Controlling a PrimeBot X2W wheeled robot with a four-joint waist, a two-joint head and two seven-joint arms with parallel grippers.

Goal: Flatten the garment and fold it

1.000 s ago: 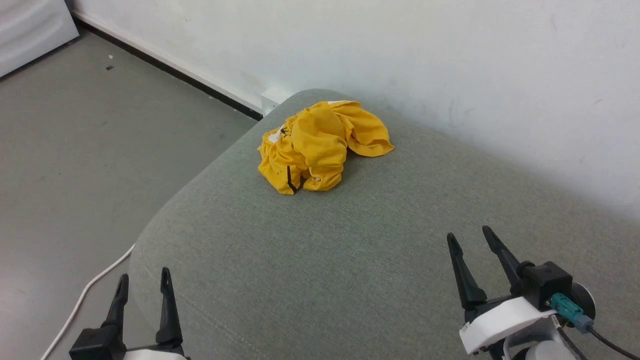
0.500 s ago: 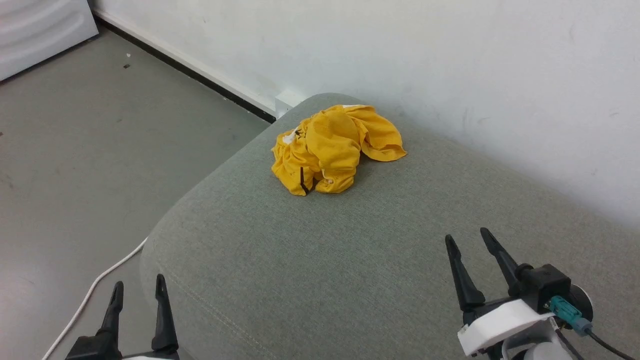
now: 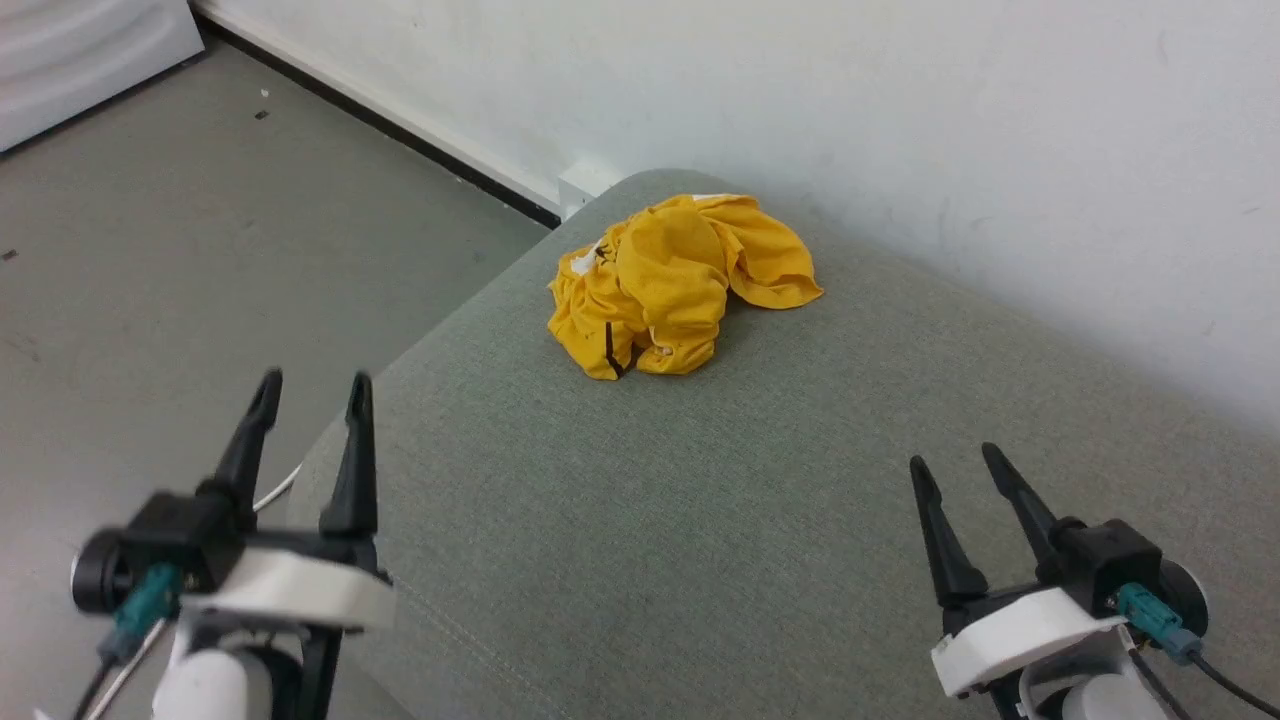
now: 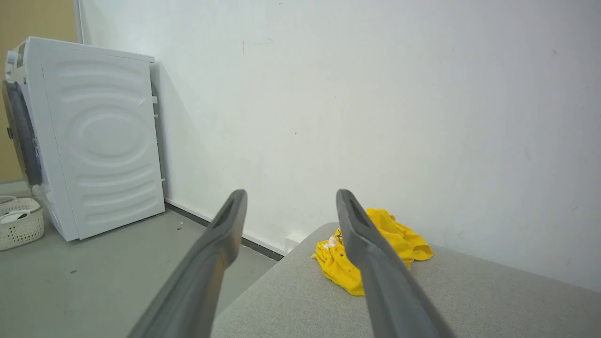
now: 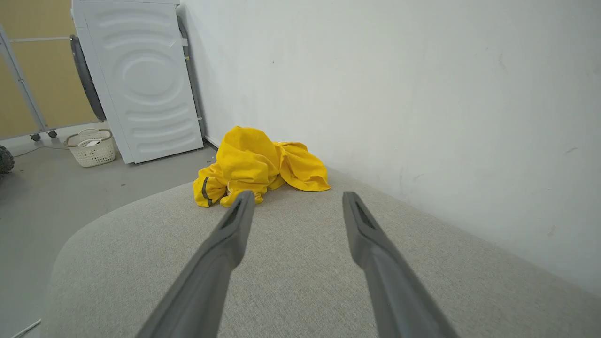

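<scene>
The garment (image 3: 675, 285) is a bright yellow shirt crumpled in a heap at the far end of a grey-green cushioned surface (image 3: 760, 520), close to the wall. It also lies ahead in the left wrist view (image 4: 401, 237) and the right wrist view (image 5: 256, 162). My left gripper (image 3: 312, 382) hangs open over the cushion's near left edge, well short of the garment, with nothing between its fingers. My right gripper (image 3: 957, 462) stands open and empty above the cushion at the near right, also far from the garment.
A white wall (image 3: 900, 120) runs along the cushion's far side. Grey floor (image 3: 150, 250) lies to the left. A white washing machine (image 4: 98, 145) stands by the wall with a small white basket (image 4: 19, 223) beside it. A white cable (image 3: 275, 485) lies on the floor.
My left gripper has risen and moved forward, now much higher in the head view. The head camera shifted slightly. The garment and right gripper have stayed in place.
</scene>
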